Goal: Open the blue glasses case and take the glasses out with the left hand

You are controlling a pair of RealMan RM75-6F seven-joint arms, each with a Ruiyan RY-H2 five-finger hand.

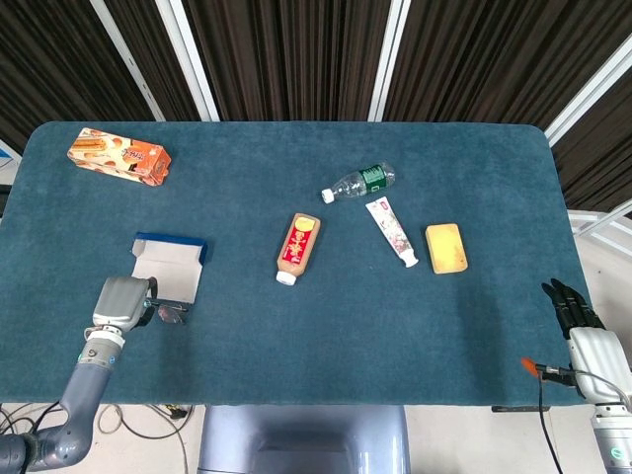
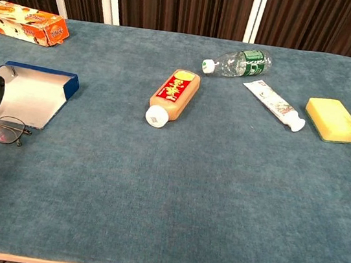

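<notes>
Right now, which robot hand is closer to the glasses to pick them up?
The left hand. It sits right over the glasses, beside the open blue case. The right hand is off the table's far right edge.

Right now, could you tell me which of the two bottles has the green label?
The clear bottle farther back; the sauce bottle nearer the front has a red label.

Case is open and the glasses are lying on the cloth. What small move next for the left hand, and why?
Probably lift the left hand clear and retreat. The thin wire-framed glasses already lie outside the open blue glasses case, on the teal table, with the hand over their left end.
</notes>
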